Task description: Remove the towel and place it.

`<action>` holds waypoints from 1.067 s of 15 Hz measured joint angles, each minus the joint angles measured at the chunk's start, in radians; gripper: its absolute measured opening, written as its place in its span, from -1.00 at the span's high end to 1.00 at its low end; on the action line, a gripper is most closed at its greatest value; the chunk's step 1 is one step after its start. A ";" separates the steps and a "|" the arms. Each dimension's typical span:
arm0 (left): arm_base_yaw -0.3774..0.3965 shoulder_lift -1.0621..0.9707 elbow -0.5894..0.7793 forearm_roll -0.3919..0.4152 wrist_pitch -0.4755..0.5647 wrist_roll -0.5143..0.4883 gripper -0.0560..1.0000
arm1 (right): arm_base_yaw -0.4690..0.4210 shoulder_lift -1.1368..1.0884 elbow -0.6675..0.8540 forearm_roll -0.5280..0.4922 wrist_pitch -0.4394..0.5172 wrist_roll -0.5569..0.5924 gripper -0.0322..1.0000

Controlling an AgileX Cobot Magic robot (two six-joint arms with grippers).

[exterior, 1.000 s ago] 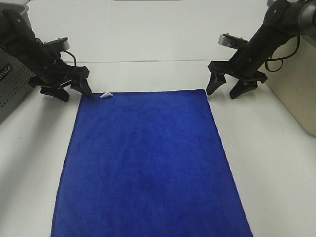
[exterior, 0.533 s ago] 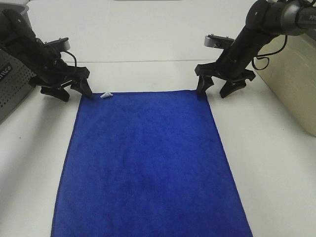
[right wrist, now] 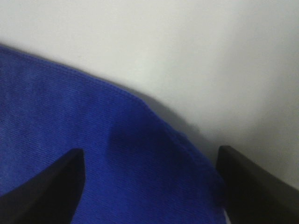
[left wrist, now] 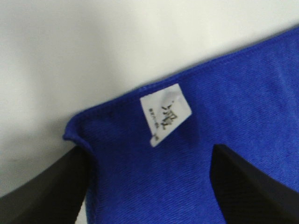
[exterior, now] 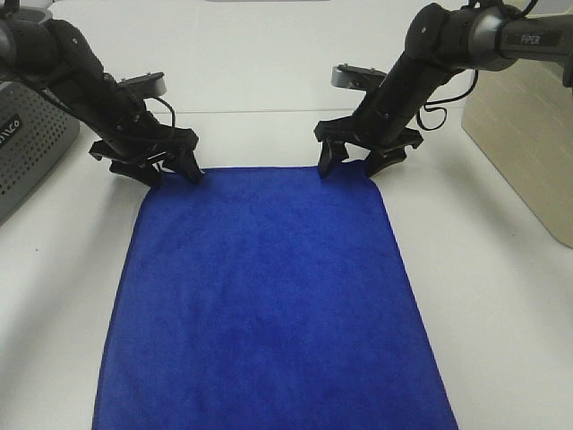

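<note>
Flat on a white table [exterior: 501,296] lies a large deep-blue towel [exterior: 269,296]. It is spread out smooth, with no folds, and fills the middle of the high camera's view. Its near end runs out of the bottom of the picture, and its far edge lies straight across, just in front of two black robot arms.

A small white tag [left wrist: 165,113] with printed writing sits at the far left corner, lying on top of the cloth.

The left gripper [exterior: 175,170] is lowered over that tagged corner. Its jaws are spread apart, one on each side of the corner, holding nothing. The right gripper [exterior: 347,167] is lowered over the far right corner in the same way, with its jaws also spread wide and empty. Whether any fingertip is actually pressing on the cloth cannot be told from these views.

A grey perforated box [exterior: 27,152] stands off to the left and a pale container [exterior: 528,152] off to the right, both clear of the towel.

The towel looks plush, soft and light, so it will likely sag and fold as soon as it is raised. Because it lies flat against the table, the fingers probably need to press down and pinch up a little cloth. The two far corners, along the stitched edge, look like the best places to grip, both together so it hangs evenly.
</note>
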 joint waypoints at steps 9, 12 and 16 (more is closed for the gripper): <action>-0.044 0.004 0.000 -0.047 -0.017 0.011 -0.41 | 0.007 0.001 0.000 0.005 -0.008 0.000 -0.48; -0.044 0.011 0.000 -0.049 -0.033 0.014 -0.13 | 0.007 0.002 0.000 -0.002 -0.010 0.000 -0.35; -0.044 0.016 0.000 -0.007 -0.053 0.037 0.54 | 0.006 0.004 0.000 -0.026 -0.010 0.000 0.30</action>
